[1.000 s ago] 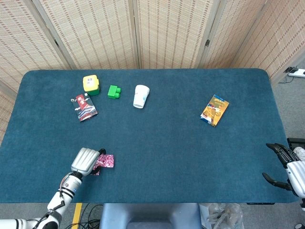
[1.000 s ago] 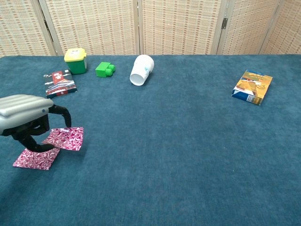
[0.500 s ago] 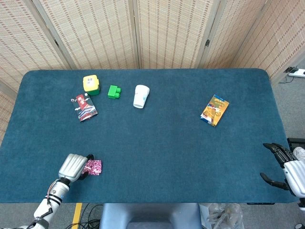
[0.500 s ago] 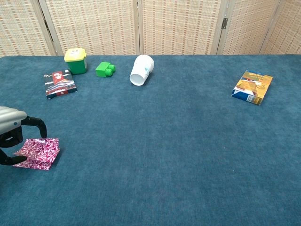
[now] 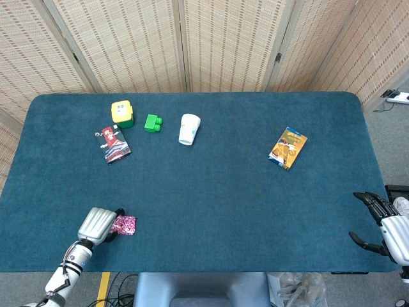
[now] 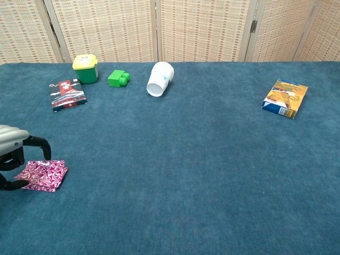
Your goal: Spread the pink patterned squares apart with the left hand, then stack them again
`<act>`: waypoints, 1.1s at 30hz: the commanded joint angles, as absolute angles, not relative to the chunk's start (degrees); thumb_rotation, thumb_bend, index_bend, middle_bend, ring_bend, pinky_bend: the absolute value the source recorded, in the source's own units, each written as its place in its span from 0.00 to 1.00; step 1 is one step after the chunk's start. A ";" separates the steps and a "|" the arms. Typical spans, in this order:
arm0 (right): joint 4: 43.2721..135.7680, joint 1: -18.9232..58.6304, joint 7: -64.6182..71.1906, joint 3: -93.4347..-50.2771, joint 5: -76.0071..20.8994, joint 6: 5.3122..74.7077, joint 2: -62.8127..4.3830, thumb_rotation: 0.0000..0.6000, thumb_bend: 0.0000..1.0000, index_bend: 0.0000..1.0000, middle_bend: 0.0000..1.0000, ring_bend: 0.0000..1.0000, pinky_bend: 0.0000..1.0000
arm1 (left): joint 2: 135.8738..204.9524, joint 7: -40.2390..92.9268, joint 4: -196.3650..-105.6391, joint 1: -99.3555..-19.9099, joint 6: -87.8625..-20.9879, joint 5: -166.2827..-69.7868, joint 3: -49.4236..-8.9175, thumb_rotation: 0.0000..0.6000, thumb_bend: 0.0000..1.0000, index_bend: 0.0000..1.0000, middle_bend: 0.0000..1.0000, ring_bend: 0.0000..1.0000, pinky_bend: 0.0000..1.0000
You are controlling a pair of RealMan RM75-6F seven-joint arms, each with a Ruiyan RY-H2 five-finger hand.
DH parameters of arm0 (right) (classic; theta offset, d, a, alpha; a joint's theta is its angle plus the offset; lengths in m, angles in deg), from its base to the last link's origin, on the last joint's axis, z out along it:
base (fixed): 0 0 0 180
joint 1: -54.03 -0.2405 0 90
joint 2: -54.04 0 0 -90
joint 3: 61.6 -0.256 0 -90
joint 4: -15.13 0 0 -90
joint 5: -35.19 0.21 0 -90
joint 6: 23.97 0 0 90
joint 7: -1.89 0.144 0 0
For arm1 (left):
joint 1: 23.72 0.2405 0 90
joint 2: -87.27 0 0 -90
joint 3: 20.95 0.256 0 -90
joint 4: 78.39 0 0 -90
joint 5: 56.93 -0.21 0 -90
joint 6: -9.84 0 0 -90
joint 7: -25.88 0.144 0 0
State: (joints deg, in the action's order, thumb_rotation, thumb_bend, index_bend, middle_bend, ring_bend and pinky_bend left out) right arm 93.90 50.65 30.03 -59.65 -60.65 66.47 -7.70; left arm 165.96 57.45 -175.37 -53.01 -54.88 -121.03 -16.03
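While my left hand (image 6: pixel 13 154) sits at the near left edge of the tabletop (image 5: pixel 217 192), here's the rundown:

Left hand: arched over the pink patterned squares (image 6: pixel 42 175), fingertips (image 6: pixel 47 154) curled down around their left side. Can't honestly tell if I'm touching them or just hovering, so no call on the grip.

Pink patterned squares: lying flat as one pile near the near left corner, one on top of the other as far as I can see. From the head view only the right part pokes out from under my hand.

Right hand (image 5: pixel 383 225): off the right edge of the tabletop near the near right corner, fingers spread, holding nothing.

Yellow tub (image 5: pixel 122 113): far left area, with the green block (image 5: pixel 153 123) just right of it.

Red packet (image 5: pixel 115 144): flat, just nearer than the tub.

White cup (image 5: pixel 189 129): on its side, right of the block.

Orange-blue box (image 5: pixel 287 147): flat, right half, well apart from the rest.
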 commanded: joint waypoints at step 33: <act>95.29 50.00 28.50 -59.72 -61.04 65.88 -6.84 1.00 0.28 0.11 0.18 0.12 0.16 | 159.30 43.84 -177.94 -45.84 -67.29 -121.83 -26.16 1.00 0.34 0.31 0.73 0.64 0.87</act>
